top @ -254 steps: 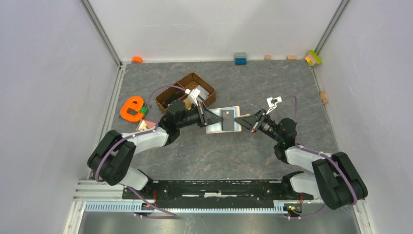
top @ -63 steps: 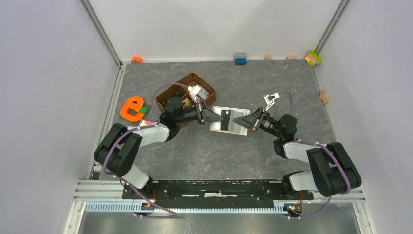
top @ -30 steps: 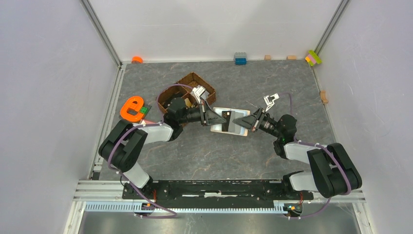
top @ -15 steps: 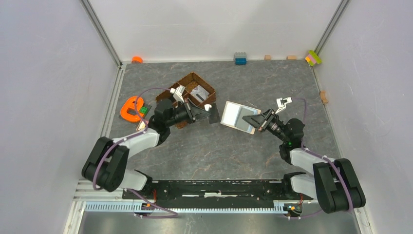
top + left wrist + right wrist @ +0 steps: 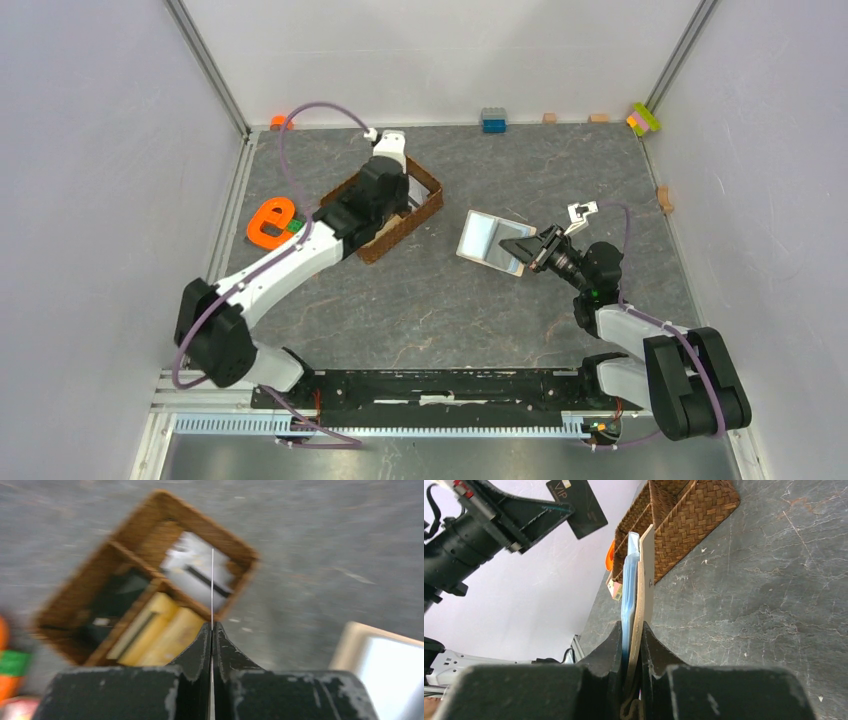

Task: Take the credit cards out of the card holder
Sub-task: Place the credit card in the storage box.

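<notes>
My right gripper [image 5: 522, 248] is shut on the beige card holder [image 5: 485, 240] and holds it open and tilted above the table. In the right wrist view the card holder [image 5: 644, 580] shows edge-on between my fingers [image 5: 633, 627], with its clear sleeves on the left. My left gripper [image 5: 212, 625] is shut on a thin dark credit card [image 5: 212, 580], seen edge-on above the wicker basket [image 5: 135, 522]. The same card [image 5: 576, 500] shows dark with "VIP" on it in the right wrist view. The left arm hangs over the basket [image 5: 425, 195].
The basket's compartments hold a white card with a dark stripe [image 5: 197, 570], yellowish cards [image 5: 165, 630] and a dark one. An orange letter toy [image 5: 270, 222] lies left of the basket. Small blocks, one of them blue [image 5: 493, 120], line the back wall.
My left gripper has drawn the dark card out of the card holder and carried it left and back over the basket. My right gripper moved slightly right with the holder.
</notes>
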Robot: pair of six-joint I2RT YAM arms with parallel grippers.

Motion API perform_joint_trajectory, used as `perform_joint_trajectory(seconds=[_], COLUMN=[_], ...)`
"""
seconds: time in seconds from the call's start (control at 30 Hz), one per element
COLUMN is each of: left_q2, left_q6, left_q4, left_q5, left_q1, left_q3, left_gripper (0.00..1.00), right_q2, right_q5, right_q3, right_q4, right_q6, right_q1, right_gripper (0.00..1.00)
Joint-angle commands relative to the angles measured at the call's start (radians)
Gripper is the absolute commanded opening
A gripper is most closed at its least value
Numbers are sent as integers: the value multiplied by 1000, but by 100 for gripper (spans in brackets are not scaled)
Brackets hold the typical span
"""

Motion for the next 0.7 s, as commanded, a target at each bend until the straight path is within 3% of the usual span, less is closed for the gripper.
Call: perform_joint_trajectory(seconds=[0.0, 0.1, 0.2, 0.33, 0.47, 0.67], left_q2=[133, 206, 272, 380, 484, 556], left_q6=[465, 582, 729, 888, 1019, 981], left_q4=[-218, -162, -129, -67, -66, -203], left_q5=[-497, -527, -455, -598, -648, -554], left_q1=[-6, -4, -4, -3, 9, 88], left_q3=[122, 140, 173, 254, 327, 416], left_gripper=[2, 2, 2, 2, 2, 2], right_q2=[-14, -16, -20, -22, -30, -20], right_q5=[15, 5, 3, 0, 3, -4], right_q3=[3, 2, -2, -4, -11, -13], right_q4=[27, 42, 50, 59, 61, 83], right_q6=[-22, -9, -3, 3, 0, 17], right_q1=[-2, -2, -1, 0, -1, 0], right_gripper=[0, 0, 0, 0, 0, 0])
